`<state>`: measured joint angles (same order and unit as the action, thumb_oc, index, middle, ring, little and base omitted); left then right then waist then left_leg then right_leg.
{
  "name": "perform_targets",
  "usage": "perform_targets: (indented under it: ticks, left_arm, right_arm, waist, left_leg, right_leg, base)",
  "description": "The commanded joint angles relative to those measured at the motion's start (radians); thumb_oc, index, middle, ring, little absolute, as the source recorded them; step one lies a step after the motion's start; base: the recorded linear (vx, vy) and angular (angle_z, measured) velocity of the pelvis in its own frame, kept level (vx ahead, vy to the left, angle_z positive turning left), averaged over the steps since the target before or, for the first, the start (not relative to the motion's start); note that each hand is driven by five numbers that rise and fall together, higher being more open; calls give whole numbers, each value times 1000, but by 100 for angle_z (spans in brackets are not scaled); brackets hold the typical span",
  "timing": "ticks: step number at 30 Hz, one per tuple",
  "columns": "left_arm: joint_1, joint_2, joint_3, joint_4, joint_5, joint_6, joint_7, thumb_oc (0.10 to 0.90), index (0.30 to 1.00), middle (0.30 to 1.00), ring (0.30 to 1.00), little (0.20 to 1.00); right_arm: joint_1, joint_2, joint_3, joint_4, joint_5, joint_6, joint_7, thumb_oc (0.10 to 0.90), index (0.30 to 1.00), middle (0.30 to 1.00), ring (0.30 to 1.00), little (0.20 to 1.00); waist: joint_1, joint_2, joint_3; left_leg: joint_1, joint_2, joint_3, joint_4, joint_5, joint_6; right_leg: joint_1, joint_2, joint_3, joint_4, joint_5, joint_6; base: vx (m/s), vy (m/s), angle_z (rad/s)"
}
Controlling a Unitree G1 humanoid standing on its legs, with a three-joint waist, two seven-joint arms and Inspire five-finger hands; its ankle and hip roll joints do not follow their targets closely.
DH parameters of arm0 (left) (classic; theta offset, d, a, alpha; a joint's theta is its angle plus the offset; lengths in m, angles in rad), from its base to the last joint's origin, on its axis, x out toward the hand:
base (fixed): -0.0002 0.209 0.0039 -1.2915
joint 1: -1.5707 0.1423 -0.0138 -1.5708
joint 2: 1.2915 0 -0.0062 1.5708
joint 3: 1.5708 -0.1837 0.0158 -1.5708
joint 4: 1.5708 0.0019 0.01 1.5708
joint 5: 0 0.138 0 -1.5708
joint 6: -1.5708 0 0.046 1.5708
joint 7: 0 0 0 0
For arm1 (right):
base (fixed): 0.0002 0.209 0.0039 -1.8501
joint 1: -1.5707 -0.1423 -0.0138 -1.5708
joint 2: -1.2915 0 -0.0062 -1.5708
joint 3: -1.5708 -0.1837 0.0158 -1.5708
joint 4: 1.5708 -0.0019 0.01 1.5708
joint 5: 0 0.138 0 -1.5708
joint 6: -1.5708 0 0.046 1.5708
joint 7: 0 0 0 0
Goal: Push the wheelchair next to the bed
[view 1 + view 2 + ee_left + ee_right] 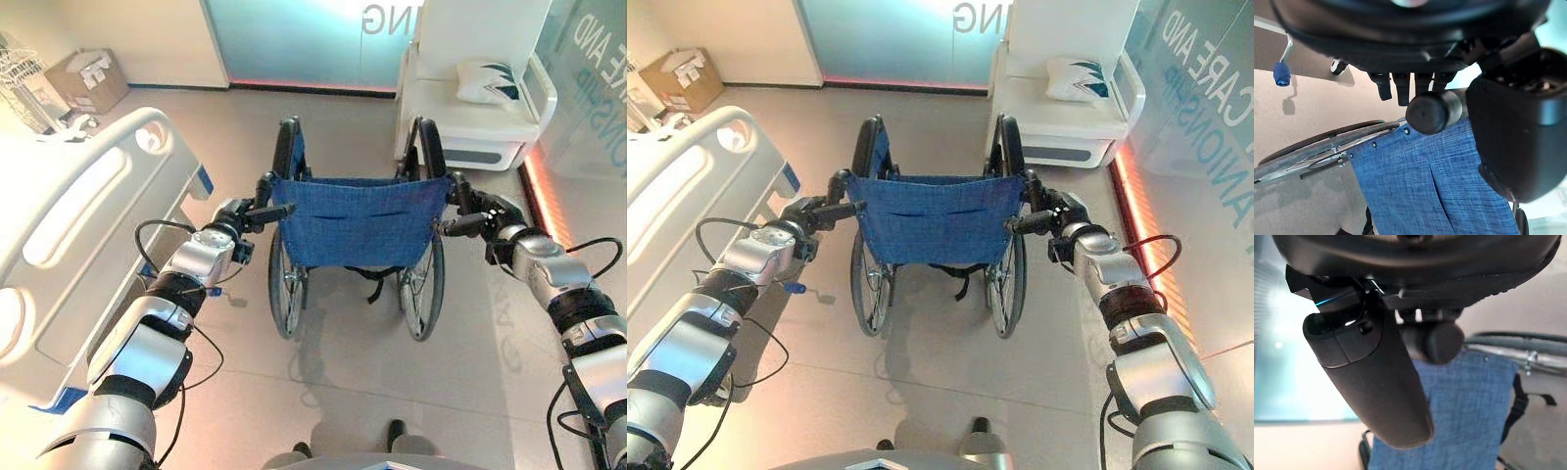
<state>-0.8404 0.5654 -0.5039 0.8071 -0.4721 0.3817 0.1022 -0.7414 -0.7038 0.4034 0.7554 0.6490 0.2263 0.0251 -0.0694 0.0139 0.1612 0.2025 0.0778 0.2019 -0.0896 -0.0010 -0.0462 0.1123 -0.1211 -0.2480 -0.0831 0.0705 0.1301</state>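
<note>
The wheelchair (358,220) stands in the middle of the floor with its blue cloth back towards me and its large wheels below. My left hand (235,217) is open at the left push handle (1432,111), with fingers (1400,88) spread at the black grip. On the other side my right hand (480,213) is open round the right push handle (1435,340), its thumb (1371,377) lying alongside. The white bed (69,215) with its side rail runs along the left, a short way from the wheelchair's left wheel.
A white armchair (470,122) holding a pillow (487,80) stands just ahead of the wheelchair at the right. A cardboard box (88,78) sits at the far left. A glass wall (588,88) lines the right side. A blue crank knob (1281,73) sticks out from the bed.
</note>
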Motion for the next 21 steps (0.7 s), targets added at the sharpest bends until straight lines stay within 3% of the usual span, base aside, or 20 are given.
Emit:
perform_targets:
  ticks: [1, 21]
  left_arm:
    - [-125, 26, -11, 42, 44, -121, 21, 800, 900, 900, 900, 900]
    - [-74, 22, -20, 15, 23, -135, -50, 800, 900, 900, 900, 900]
  right_arm:
    - [-200, 97, 19, -103, 118, -209, 113, 400, 300, 300, 300, 300]
    - [-149, 101, -3, -101, 90, -213, 74, 400, 300, 300, 300, 300]
  waist:
    - [41, -31, -86]
    - [45, -23, -85]
  left_leg:
    - [-80, -126, 1, 76, -66, 66]
    - [-77, -128, -19, 69, -60, 61]
  right_leg:
    - [-38, 28, 28, 137, -85, 1]
    - [-26, 31, 27, 115, -79, -3]
  base:
    - [0, 0, 0]
    - [0, 0, 0]
